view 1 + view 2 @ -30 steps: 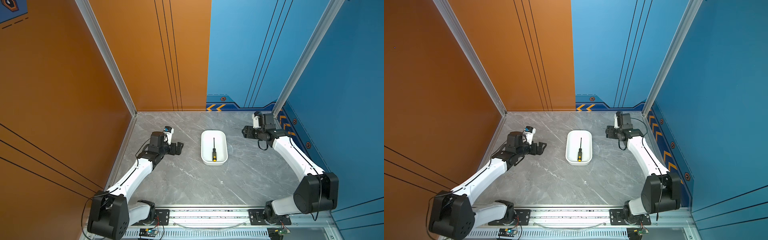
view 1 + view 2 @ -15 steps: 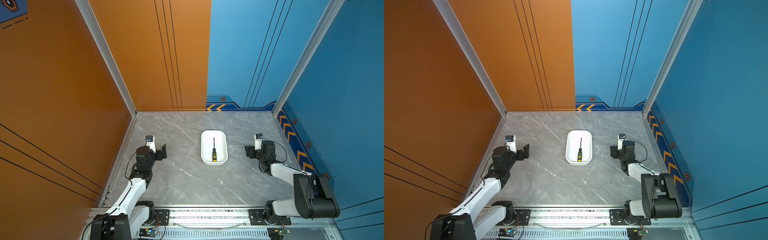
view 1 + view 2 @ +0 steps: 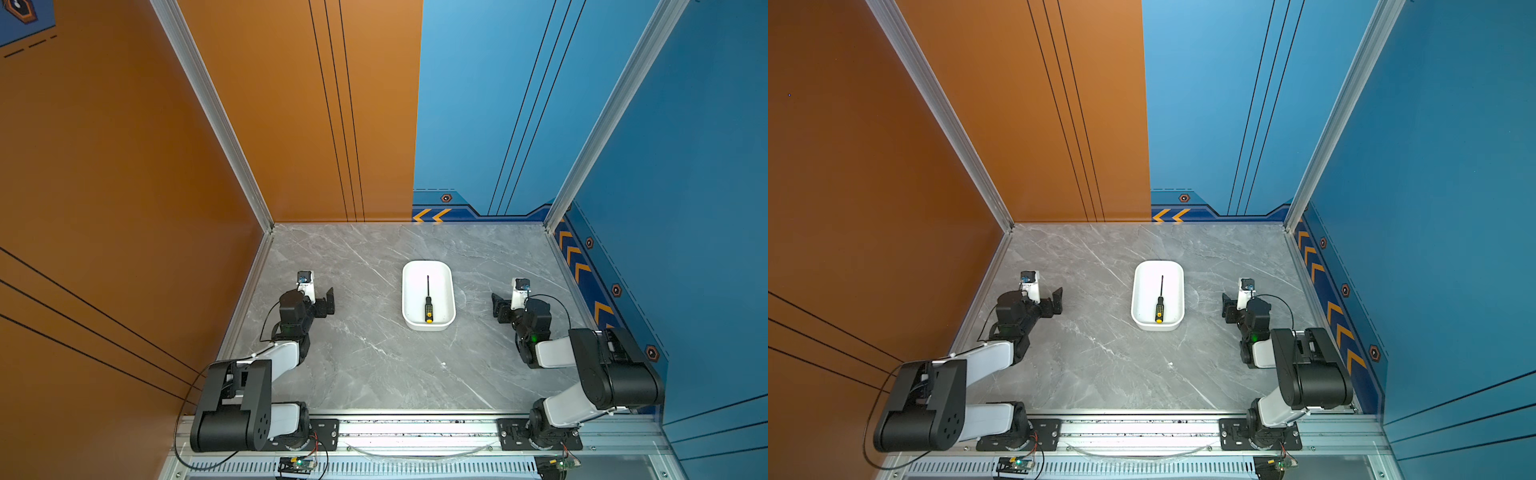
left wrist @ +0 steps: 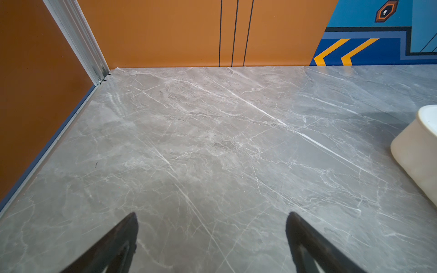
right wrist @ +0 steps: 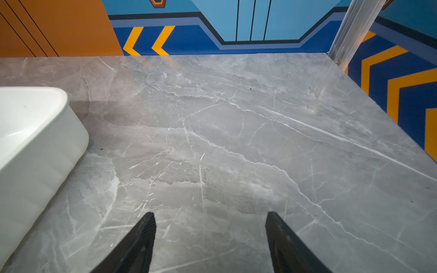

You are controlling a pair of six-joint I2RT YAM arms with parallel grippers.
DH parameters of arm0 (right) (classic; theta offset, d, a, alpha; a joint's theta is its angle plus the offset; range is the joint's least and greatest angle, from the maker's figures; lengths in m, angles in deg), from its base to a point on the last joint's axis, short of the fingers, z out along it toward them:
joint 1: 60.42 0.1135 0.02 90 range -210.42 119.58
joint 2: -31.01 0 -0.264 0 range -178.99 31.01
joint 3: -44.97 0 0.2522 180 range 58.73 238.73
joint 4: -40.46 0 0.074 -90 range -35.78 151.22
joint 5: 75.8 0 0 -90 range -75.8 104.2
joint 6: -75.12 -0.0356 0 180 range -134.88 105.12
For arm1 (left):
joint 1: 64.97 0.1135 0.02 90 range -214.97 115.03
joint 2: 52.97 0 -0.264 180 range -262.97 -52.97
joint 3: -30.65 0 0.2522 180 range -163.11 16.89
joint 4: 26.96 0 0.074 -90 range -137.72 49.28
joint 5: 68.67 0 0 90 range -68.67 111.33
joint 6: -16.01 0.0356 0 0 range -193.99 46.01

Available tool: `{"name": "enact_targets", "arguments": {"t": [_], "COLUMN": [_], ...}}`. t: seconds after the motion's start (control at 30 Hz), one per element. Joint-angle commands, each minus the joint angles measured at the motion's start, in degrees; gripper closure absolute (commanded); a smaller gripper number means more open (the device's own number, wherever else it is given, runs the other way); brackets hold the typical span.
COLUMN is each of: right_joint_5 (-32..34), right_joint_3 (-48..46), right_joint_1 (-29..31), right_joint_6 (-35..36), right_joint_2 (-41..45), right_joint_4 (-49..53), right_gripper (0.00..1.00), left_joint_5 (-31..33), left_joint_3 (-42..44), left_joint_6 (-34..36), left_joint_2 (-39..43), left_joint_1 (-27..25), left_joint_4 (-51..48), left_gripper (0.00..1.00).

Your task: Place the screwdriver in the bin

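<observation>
My left gripper point(image 4: 211, 214) stood with its jaws spread apart and nothing between them, only the bare gray marble table point(image 4: 212, 141) beneath. My right gripper point(image 5: 210, 212) was the same: jaws parted, gripping nothing. They sat low over the table on either side of the bin point(image 3: 442, 286), each well apart from it. In both top views the screwdriver point(image 3: 428, 300) lay flat inside the bin, shaft toward the far rim, yellow end cap near the near rim. Each wrist view caught just a corner of the bin's white wall.
</observation>
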Motion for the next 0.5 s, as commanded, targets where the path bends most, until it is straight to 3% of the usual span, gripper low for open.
{"name": "enact_targets", "arguments": {"t": [0.0, 0.13, 0.23, 0.33, 0.37, 0.47], "right_joint_5": [1.37, 0.18, 0.55, 1.78, 2.14, 3.69], "right_joint_3": [3.32, 4.64, 4.75, 4.89, 4.91, 4.99], "right_joint_1": [-0.7, -1.96, -1.83, -1.27, -1.26, -0.97], "right_joint_6": [-0.73, -2.28, -2.19, -1.97, -1.98, -2.17], "right_joint_2": [0.45, -0.19, -0.18, -0.11, -0.1, -0.02], "right_joint_4": [1.51, 3.05, 3.3, 3.82, 3.84, 4.17], "right_gripper": [0.27, 0.25, 0.21, 0.1, 0.0, 0.0], "left_joint_5": [-1.55, 0.13, 0.24, 0.94, 1.01, 1.21], "left_joint_3": [-0.1, -0.92, -0.85, -0.81, -0.89, -0.84], "left_joint_6": [-0.02, -0.05, -0.14, 0.03, 0.14, 0.16], "left_joint_2": [-5.22, -11.4, -11.54, -11.48, -11.39, -11.5], "left_joint_1": [0.22, -0.06, -0.02, -0.39, -0.4, -0.47], "left_joint_4": [8.08, 12.35, 12.53, 12.49, 12.45, 12.45], "left_gripper": [0.02, 0.02, 0.02, 0.02, 0.02, 0.02]}}
